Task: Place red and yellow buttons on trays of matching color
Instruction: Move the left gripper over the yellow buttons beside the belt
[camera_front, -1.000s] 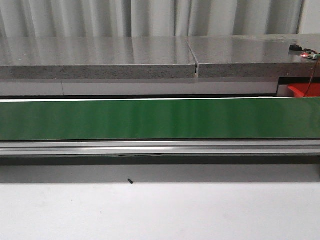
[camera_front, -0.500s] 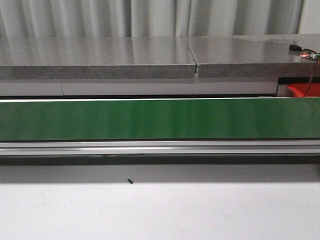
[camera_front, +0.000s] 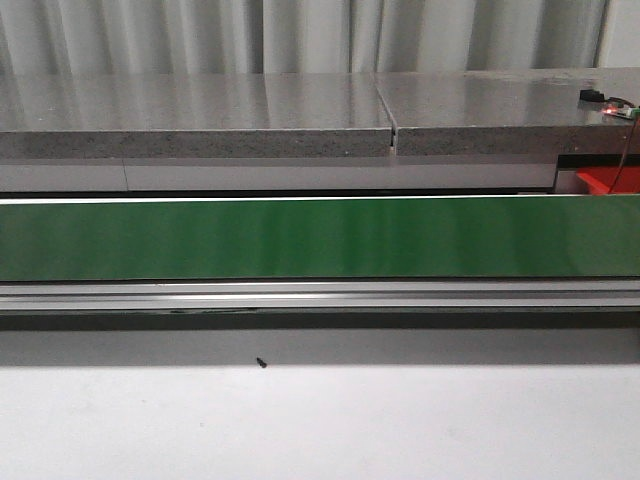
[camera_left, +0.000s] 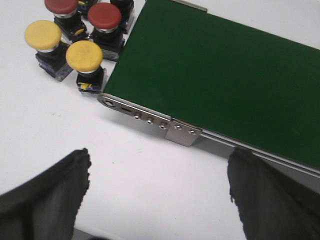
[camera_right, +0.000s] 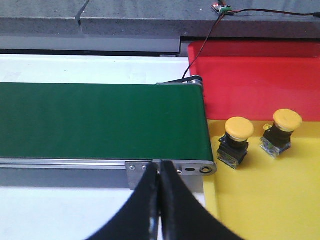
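Note:
In the left wrist view two yellow buttons (camera_left: 84, 56) (camera_left: 43, 36) and two red buttons (camera_left: 104, 16) (camera_left: 61, 5) stand on the white table beside the end of the green belt (camera_left: 220, 75). My left gripper (camera_left: 160, 192) is open and empty over bare table, apart from them. In the right wrist view two yellow buttons (camera_right: 238, 128) (camera_right: 287, 120) stand on the yellow tray (camera_right: 265, 200); the red tray (camera_right: 250, 85) lies behind it, with no button on the part in view. My right gripper (camera_right: 159, 175) is shut and empty, at the belt's end.
The green conveyor belt (camera_front: 320, 238) runs across the front view, with a grey stone shelf (camera_front: 300, 115) behind it and white table in front. A corner of the red tray (camera_front: 607, 181) shows at the right. A cabled sensor (camera_right: 220, 7) sits on the shelf.

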